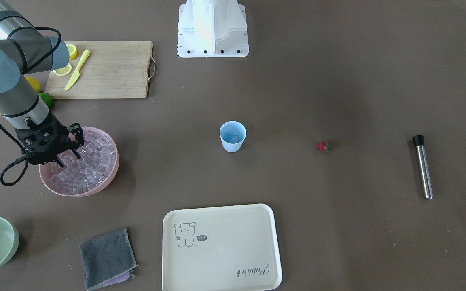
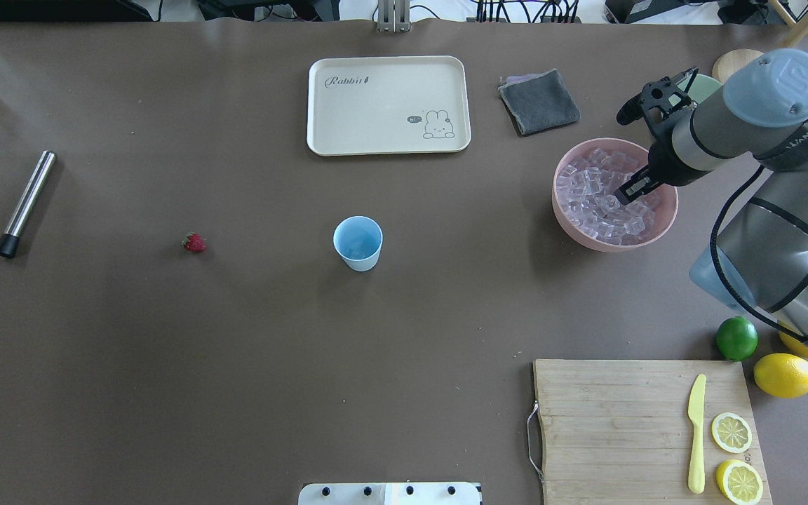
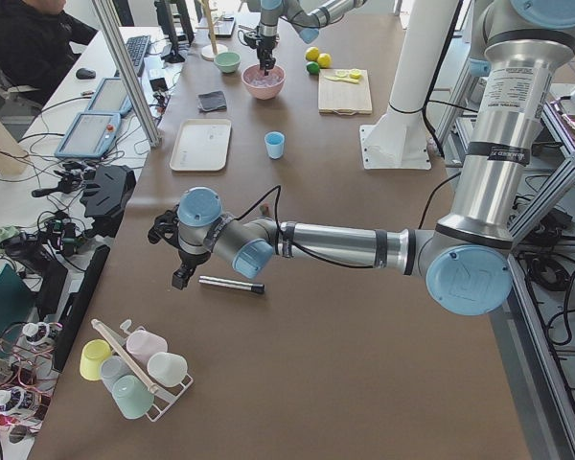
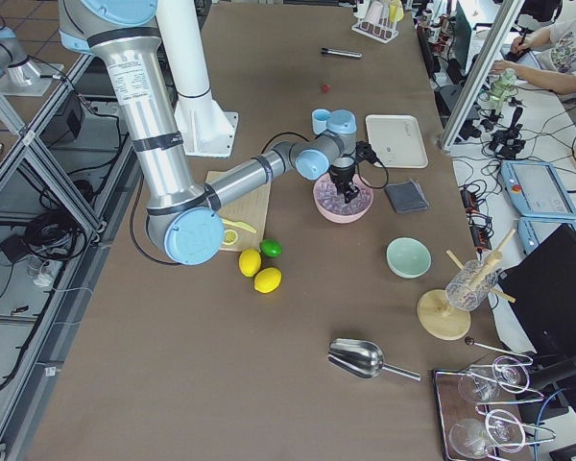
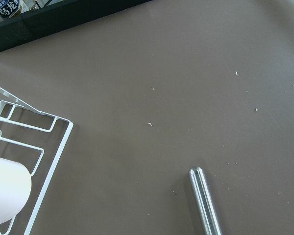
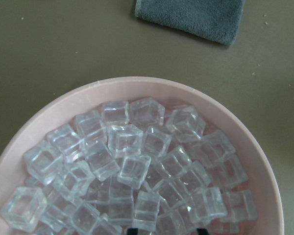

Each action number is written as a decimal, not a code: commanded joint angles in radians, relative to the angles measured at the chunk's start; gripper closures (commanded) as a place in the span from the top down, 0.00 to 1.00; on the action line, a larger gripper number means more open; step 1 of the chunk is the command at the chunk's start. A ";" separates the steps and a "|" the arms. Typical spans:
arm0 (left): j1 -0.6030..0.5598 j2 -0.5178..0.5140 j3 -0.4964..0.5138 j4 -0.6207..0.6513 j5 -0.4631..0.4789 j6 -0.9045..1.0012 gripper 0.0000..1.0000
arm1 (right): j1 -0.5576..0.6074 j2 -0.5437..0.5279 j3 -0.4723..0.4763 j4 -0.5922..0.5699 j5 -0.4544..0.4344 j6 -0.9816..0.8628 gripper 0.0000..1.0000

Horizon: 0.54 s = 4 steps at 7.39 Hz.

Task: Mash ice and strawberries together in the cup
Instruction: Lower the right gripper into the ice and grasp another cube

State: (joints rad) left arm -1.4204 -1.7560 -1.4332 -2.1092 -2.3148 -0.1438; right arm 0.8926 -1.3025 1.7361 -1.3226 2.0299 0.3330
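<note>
The light blue cup (image 1: 232,137) (image 2: 358,242) stands upright mid-table with at least one clear ice cube inside. Most of the ice (image 6: 132,166) fills a pink bowl (image 1: 107,178) (image 2: 564,210). My right gripper (image 1: 67,155) (image 2: 632,189) reaches down into that ice, and its two fingertips (image 6: 132,230) stand apart at the wrist view's lower edge. It is open. A small red strawberry (image 1: 323,146) (image 2: 193,243) lies alone on the table. My left gripper (image 3: 178,279) hovers by a steel muddler (image 1: 423,167) (image 5: 206,203); it is open.
A cream tray (image 2: 320,105) and grey cloth (image 2: 539,102) lie beyond the cup. A cutting board (image 2: 607,428) holds a yellow knife and lemon slices, with a lime (image 2: 736,338) and lemon (image 2: 784,375) beside it. A wire rack of cups (image 3: 134,369) stands near the left arm.
</note>
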 commanded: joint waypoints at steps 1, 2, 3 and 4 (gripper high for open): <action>0.000 -0.005 0.010 0.000 0.005 0.001 0.97 | -0.024 -0.034 0.025 0.003 -0.011 0.001 0.51; 0.001 -0.005 0.010 0.000 0.005 0.001 0.97 | -0.037 -0.035 0.026 0.005 -0.014 0.003 0.52; 0.002 -0.005 0.011 -0.002 0.005 0.001 0.97 | -0.043 -0.035 0.026 0.006 -0.013 0.005 0.53; 0.002 -0.007 0.010 0.000 0.005 0.000 0.97 | -0.046 -0.035 0.028 0.006 -0.013 0.005 0.53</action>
State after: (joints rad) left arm -1.4192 -1.7614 -1.4234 -2.1099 -2.3103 -0.1430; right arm 0.8540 -1.3368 1.7623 -1.3171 2.0176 0.3366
